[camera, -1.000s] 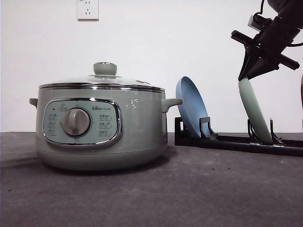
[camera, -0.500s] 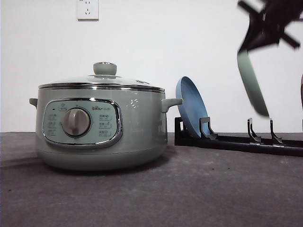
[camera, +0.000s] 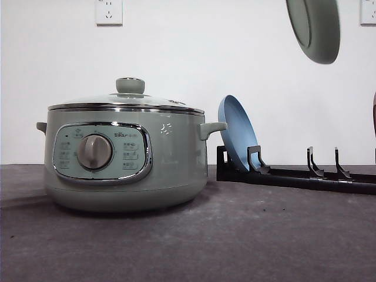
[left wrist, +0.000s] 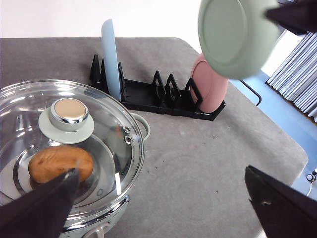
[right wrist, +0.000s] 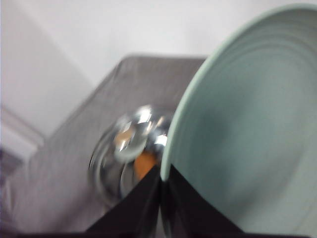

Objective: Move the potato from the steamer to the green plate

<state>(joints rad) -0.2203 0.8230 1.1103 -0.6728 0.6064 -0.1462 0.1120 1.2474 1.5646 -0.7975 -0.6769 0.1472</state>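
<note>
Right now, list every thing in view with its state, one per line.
steamer: on the table, glass lid on
potato: inside the steamer, under the lid
green plate: held in the air, clear of the rack
blue plate: standing on edge in the rack
pink plate: standing in the rack
right gripper: shut on the green plate's rim
left gripper: open, holding nothing

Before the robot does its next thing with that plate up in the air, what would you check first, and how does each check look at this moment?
1. Green plate gripped by the right claw: ok, fingers pinch its rim.
2. Plate clear of the rack: ok, it hangs high above it.
3. Bare table to set the plate on: ok, open space beside the steamer.
4. Potato in the steamer: ok, visible through the glass.
5. Lid off: not ok, it covers the pot.
6. Left claw free for the lid: ok, open, nothing between its fingers.
</note>
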